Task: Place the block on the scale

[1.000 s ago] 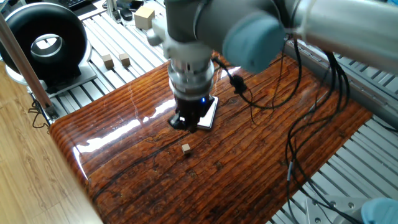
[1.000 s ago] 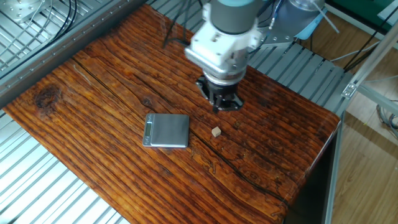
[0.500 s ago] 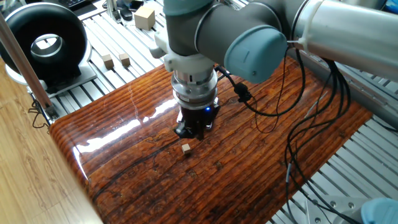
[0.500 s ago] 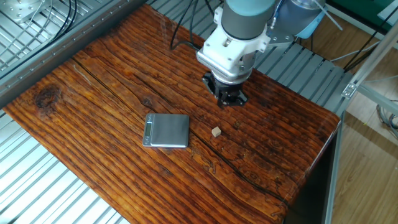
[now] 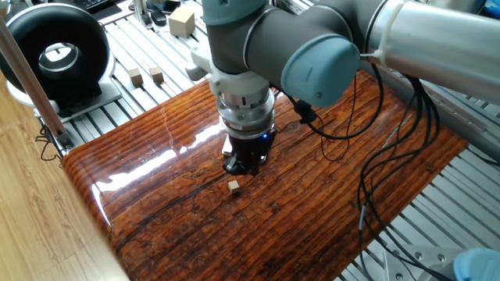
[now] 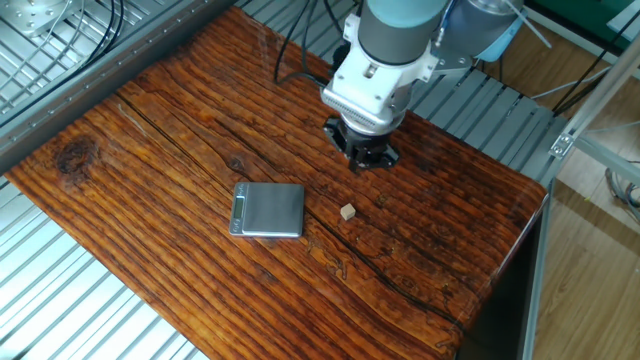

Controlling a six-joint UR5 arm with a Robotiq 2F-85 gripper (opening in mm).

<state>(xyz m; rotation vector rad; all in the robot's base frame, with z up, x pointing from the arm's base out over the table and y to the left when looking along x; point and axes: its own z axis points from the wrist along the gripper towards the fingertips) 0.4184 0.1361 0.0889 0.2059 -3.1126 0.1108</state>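
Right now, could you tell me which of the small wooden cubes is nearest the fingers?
The tiny cube alone on the dark wooden tabletop, just below the gripper. The two small cubes and the larger cube sit far off on the metal slats.

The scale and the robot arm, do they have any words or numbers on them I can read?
No text can be read in either view.
scale: its display strip is too small to show digits.
robot arm: no label or brand visible.
gripper: only a small blue light, no writing.
block: plain wood.
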